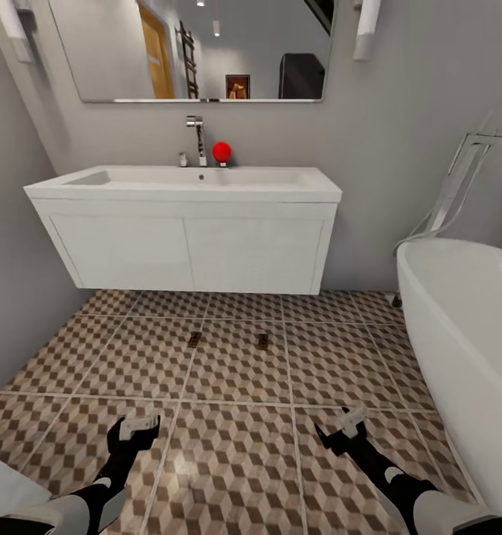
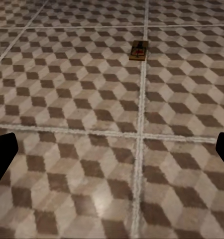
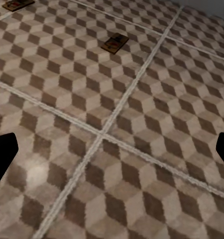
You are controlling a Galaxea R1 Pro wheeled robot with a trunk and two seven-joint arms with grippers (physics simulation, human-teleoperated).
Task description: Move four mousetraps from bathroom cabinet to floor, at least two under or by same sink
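Currently 2 mousetraps on bathroom floor [image 1: 236, 371]: left mousetrap [image 1: 195, 339] and right mousetrap [image 1: 262, 341], side by side just in front of the sink [image 1: 184, 186] vanity, near the back wall edge, presumably to satisfy the next-to-sink req. Left pincer [image 1: 135, 431] and right pincer [image 1: 347, 427] both released, empty, hovering low. Judged approx. halfway done.

Two arms, matching build: glossy black forearm links, pale grey-white shells nearer the body. Left claw [image 1: 135, 429]: black base, black fingers, light grey block between them. Right claw [image 1: 349, 426]: same black base, black fingers, pale grey block between them. Wrist cams catch black fingertips [image 2: 2, 152] at frame edges, same on right [image 3: 1, 154]. No cables, screws or markings discernible.
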